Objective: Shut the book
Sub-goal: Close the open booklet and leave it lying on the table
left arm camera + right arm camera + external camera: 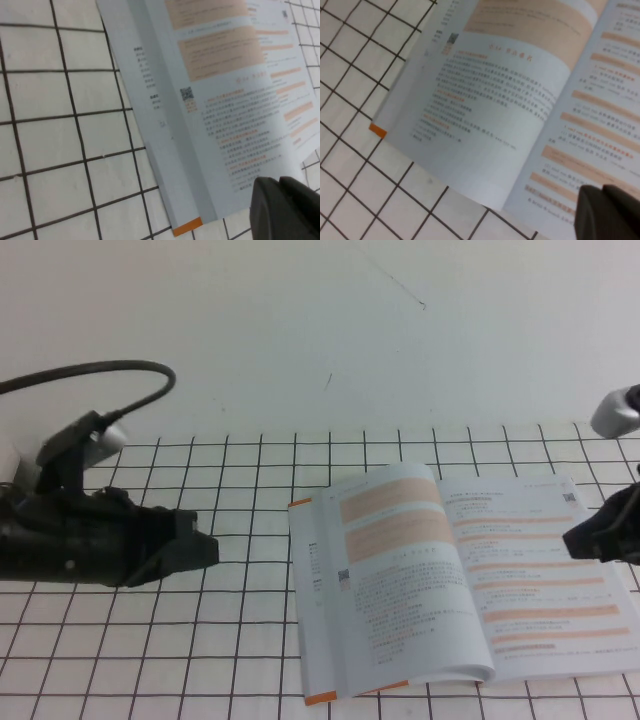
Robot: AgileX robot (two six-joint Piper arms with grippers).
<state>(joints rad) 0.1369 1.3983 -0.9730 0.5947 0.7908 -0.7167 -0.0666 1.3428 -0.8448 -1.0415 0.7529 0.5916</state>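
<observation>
White glossy paper pages form the open book (440, 580), which lies flat on the grid-marked table (150, 640), right of centre in the high view. Opened out, its long axis runs left to right. The spine fold runs from the far side towards the robot, leaning slightly to the right as it comes nearer. The left-hand leaves arch upward into a smooth curved hump; the right-hand leaves lie nearly flat. The pages carry fine print and pale orange bands. The cover edge shows small orange corner marks on the left side.

The table surface is white, ruled with thin dark lines into squares.

The left gripper (210, 548), matte black, sits over the table left of the book, apart from it and pointed towards its left edge. Its state cannot be told.

The right gripper (572, 538), also black, sits over the book's right-hand page near the outer edge. Contact and state cannot be told.
</observation>
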